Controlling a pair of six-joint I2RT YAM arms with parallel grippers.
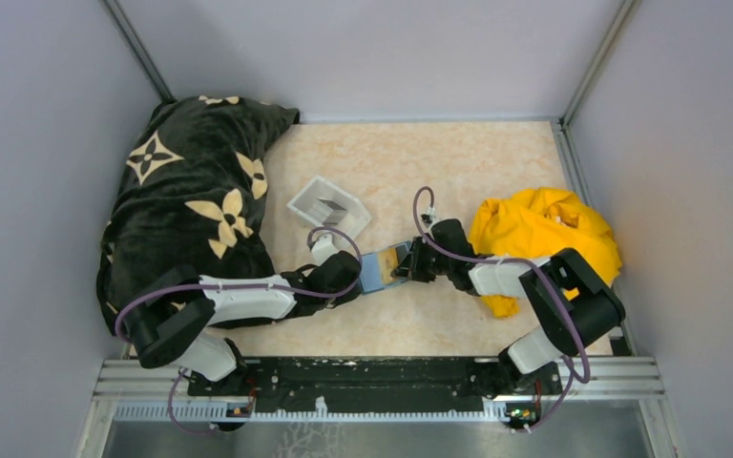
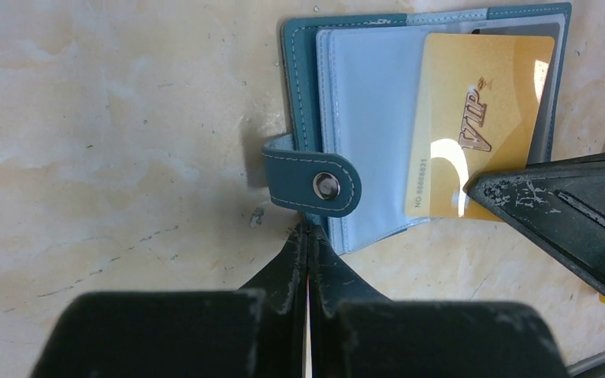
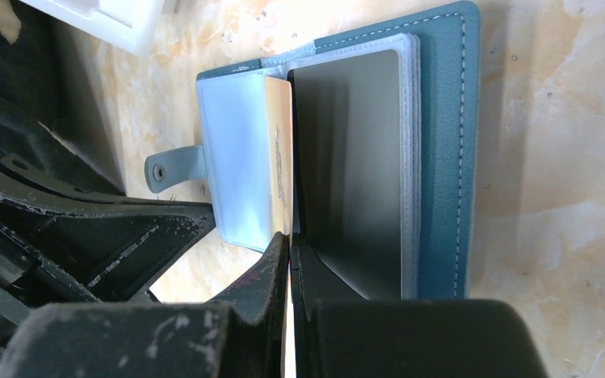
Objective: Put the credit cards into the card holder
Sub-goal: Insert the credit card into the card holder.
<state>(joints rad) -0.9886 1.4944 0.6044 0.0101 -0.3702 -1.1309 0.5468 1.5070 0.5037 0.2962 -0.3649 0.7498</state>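
Observation:
The teal card holder [image 1: 378,272] lies open on the table between my two grippers. In the left wrist view the card holder [image 2: 303,94] shows clear sleeves and a snap strap. A yellow VIP card [image 2: 473,118] sits partly in a sleeve. My left gripper [image 2: 309,230] is shut on the holder's near edge, under the strap. My right gripper [image 3: 290,240] is shut on the yellow card [image 3: 280,150], seen edge-on. A grey card [image 3: 354,157] lies in the holder's other half. More grey cards [image 1: 330,204] lie in the clear tray.
A clear-white plastic tray [image 1: 301,202] stands just behind the holder. A black flower-patterned blanket [image 1: 191,210] fills the left side and a crumpled yellow cloth [image 1: 544,229] lies on the right. The enclosure walls stand on three sides.

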